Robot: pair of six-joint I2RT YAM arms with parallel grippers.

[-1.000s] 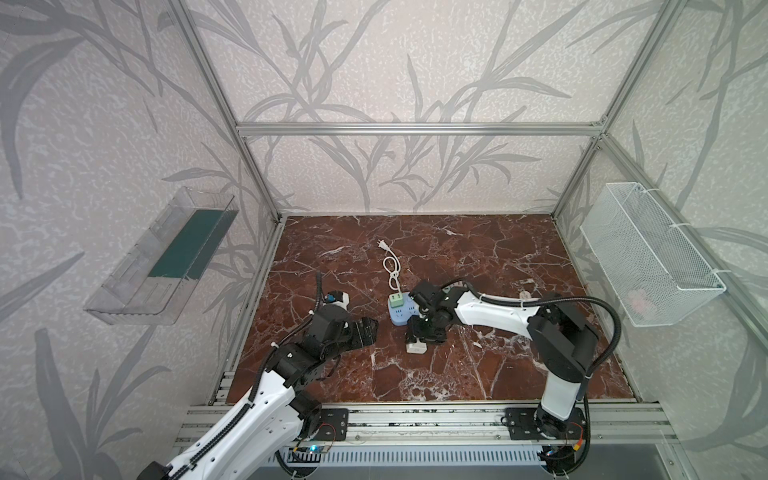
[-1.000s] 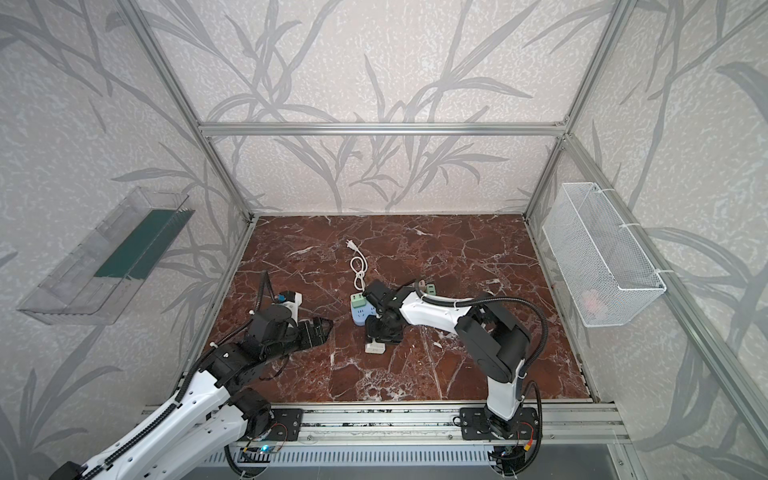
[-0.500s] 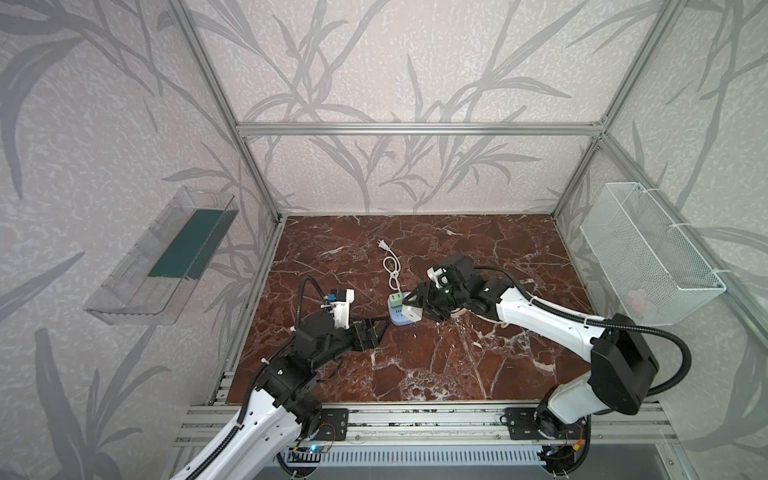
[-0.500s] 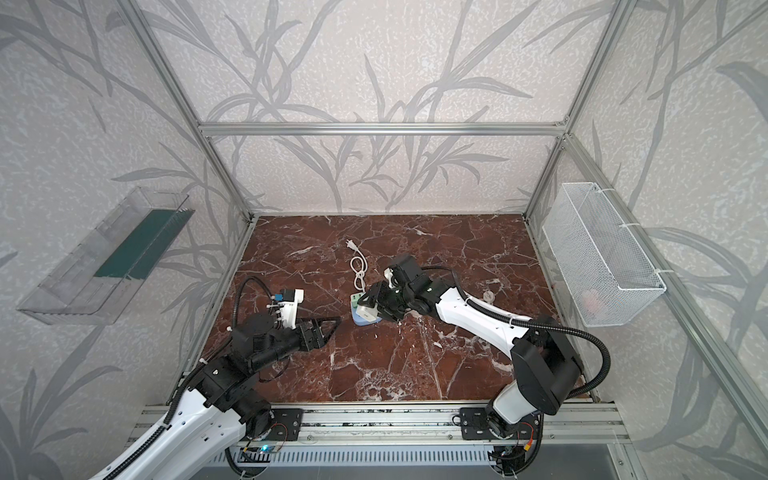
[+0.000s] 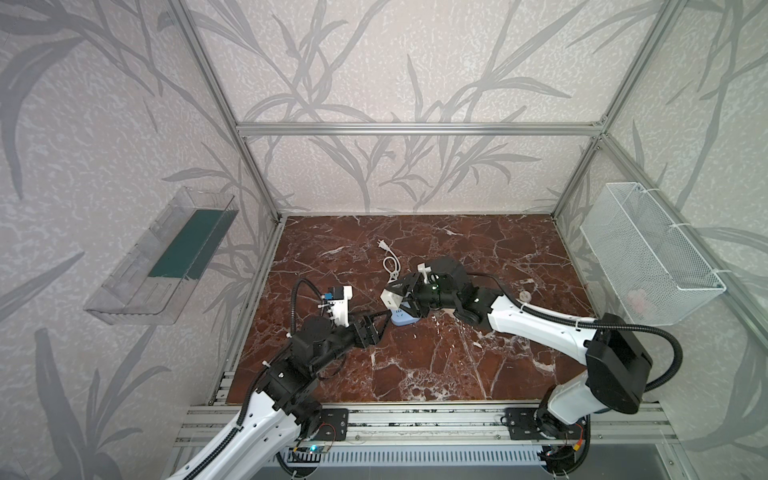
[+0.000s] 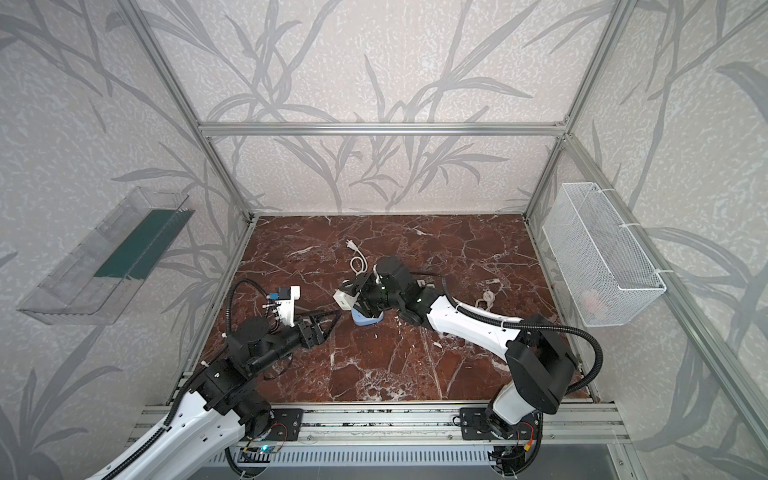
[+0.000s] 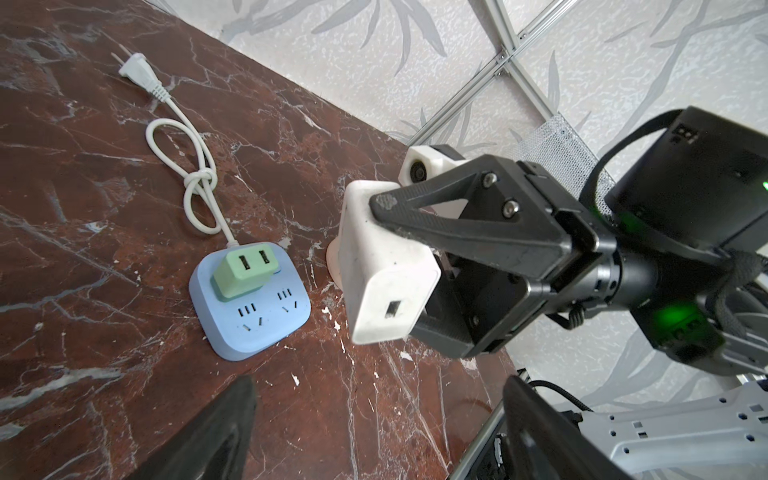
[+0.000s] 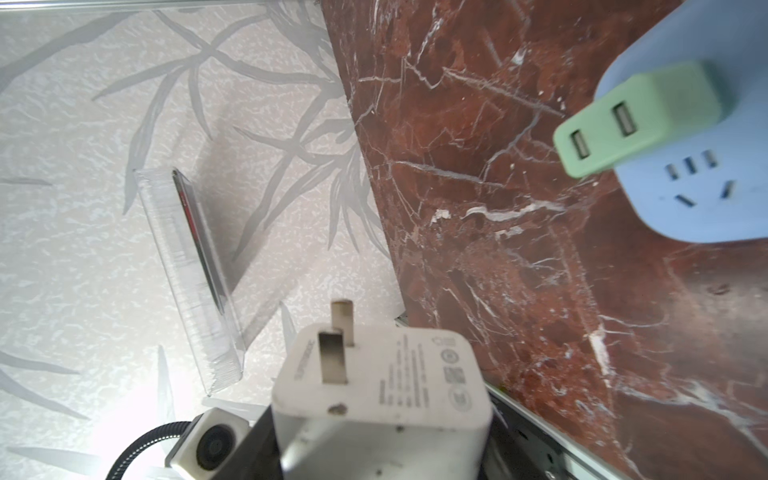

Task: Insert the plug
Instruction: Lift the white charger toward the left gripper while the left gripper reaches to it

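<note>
The plug (image 5: pixel 390 297) (image 6: pixel 343 298) is a white cube charger held off the table by my right gripper (image 5: pixel 397 296) (image 6: pixel 352 296), which is shut on its sides. It hangs just left of and above the blue power strip (image 5: pixel 406 320) (image 6: pixel 368 321). The right wrist view shows the plug (image 8: pixel 382 395) with a metal prong (image 8: pixel 341 315) pointing away from the strip (image 8: pixel 706 208). A green USB adapter (image 7: pixel 245 270) (image 8: pixel 636 120) fills one socket of the strip (image 7: pixel 266 332). My left gripper (image 5: pixel 379 328) (image 6: pixel 328 321) (image 7: pixel 374 399) is open and empty, raised beside the strip's left.
The strip's white knotted cord (image 7: pixel 195 183) runs back to a two-pin end (image 5: pixel 381 245). A small white round piece (image 5: pixel 525 296) lies behind my right arm. A clear tray (image 5: pixel 166 257) hangs on the left wall, a wire basket (image 5: pixel 648 257) on the right wall.
My right gripper has lifted the white plug off the table and carried it back and left, over the strip. My left gripper has advanced to the right, toward the strip.
</note>
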